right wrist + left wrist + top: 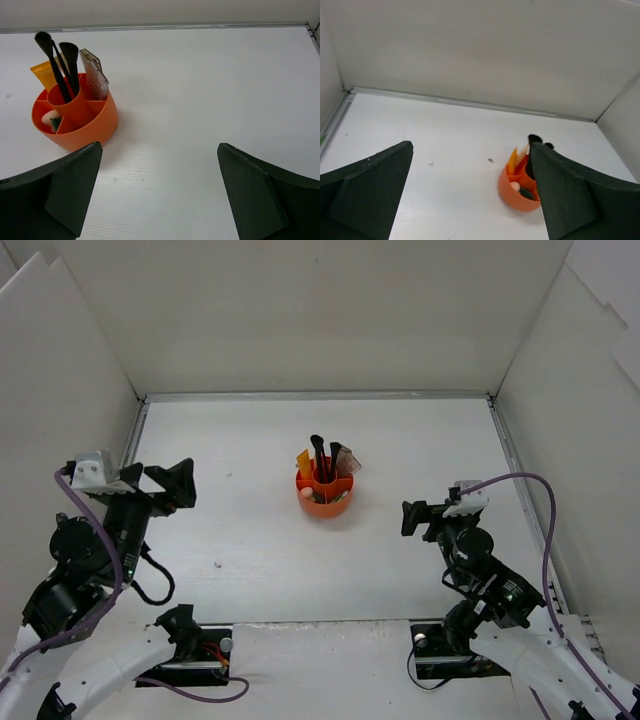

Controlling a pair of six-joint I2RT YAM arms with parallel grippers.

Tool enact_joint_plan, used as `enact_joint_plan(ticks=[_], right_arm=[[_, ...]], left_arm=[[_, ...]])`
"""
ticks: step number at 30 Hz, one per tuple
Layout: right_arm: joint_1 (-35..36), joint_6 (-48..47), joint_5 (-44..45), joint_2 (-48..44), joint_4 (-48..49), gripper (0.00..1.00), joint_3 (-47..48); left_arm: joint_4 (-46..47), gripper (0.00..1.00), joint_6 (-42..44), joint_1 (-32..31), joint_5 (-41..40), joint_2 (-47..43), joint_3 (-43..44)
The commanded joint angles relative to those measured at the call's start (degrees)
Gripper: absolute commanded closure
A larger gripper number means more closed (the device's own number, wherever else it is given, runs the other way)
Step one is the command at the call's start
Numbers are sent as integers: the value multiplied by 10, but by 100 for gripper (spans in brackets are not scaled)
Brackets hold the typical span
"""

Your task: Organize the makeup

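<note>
Left gripper [471,147] wide open, holding nothing. Right gripper [159,147] wide open and empty too. Brushes [62,70], palette [95,75] and orange tube [44,75] standing inside the round holder [85,132].

On my top feed both arms look alike: black motor housings at the joints, white shells on the lower links. The left arm [75,585] trails a purple cable [110,550] from a pale grey wrist block [92,468], and it loops again by the black base plate [190,665], beside a bit of red wiring. The right arm [490,585] has its own purple lead [551,540] and a white wrist block [468,495]. On the wrist cameras, the left gripper [471,150] and right gripper [160,147] have matte, dark, wedge-shaped fingers with lightly scuffed edges.
</note>
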Motion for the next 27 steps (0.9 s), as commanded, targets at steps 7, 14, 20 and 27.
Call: enact_joint_plan(ticks=[7,14,20,27], right_arm=[[5,20,62,-11,-1,2,3],[4,19,77,11,5,2,8],[5,22,84,14,5,2,9],[5,23,83,11,7,2,7]], left_arm=[[-85,0,66,1,-111,-86,-65],[-35,0,94,8,-82,-100,-116],[-35,0,94,8,-100,-67,-115],[-34,0,93,8,-98,-61,-117]])
